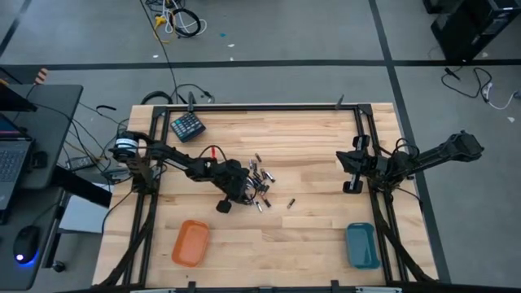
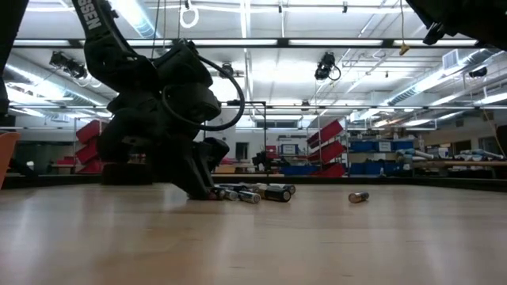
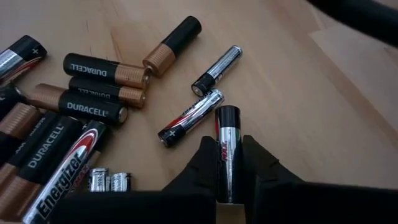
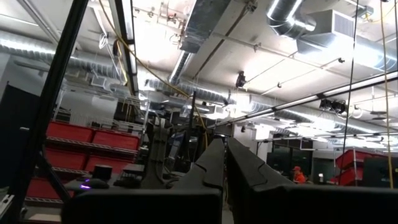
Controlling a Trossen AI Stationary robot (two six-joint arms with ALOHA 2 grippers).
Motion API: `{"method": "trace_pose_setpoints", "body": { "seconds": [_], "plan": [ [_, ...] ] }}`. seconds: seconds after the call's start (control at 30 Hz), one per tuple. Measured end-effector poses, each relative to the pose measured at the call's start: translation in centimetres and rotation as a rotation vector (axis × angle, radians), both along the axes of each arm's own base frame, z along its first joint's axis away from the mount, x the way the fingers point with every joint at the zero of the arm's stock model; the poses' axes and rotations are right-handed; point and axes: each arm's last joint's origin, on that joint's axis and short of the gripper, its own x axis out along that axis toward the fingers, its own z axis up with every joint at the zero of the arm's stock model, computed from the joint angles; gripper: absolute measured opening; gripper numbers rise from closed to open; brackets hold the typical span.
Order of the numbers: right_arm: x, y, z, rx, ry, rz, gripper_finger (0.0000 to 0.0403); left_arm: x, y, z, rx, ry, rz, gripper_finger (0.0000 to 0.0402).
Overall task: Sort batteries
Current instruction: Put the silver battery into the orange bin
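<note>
Left gripper (image 3: 229, 177) low over the battery pile (image 1: 259, 181) mid-surface, jaws clamped on one slim battery (image 3: 226, 149); right gripper (image 1: 352, 169) parked aside, jaws together; risks slipping from that end-on pinch, or nudging neighbouring cells.

A pale wooden desk (image 1: 309, 138) framed by dark rails carries a cluster of batteries (image 1: 259, 181) near its centre, with one stray cell (image 1: 290, 203) just off at 4 o'clock. A dark teal keypad block (image 1: 187, 126) lies at 10 o'clock, an orange tray (image 1: 190, 242) at 7 o'clock, and a blue tray (image 1: 361, 245) at 5 o'clock.
</note>
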Motion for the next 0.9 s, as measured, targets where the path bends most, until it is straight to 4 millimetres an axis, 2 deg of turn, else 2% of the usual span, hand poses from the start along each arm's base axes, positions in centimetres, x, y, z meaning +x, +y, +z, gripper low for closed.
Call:
{"method": "trace_pose_setpoints", "body": {
  "seconds": [0.23,0.37,0.5,0.77,0.9],
  "plan": [
    [0.0,0.0,0.0,0.0,0.0,0.0,0.0007,-1.0,-0.1,1.8,0.003,0.012,0.002,0.0018],
    [0.0,0.0,0.0,0.0,0.0,0.0,0.0007,-1.6,-0.4,4.7,0.013,-0.055,0.004,0.0018],
    [0.0,0.0,0.0,0.0,-0.001,0.0,0.0007,-2.6,-1.6,7.8,-0.002,-0.126,0.02,0.0018],
    [0.0,0.0,0.1,0.001,-0.007,0.0,0.0007,-8.0,-5.5,13.3,-0.045,-0.002,0.035,0.0018],
    [0.0,0.0,0.0,0.001,-0.006,0.0,0.0007,-10.9,-8.0,14.1,-0.101,0.109,-0.034,0.0018]
  ]
}}
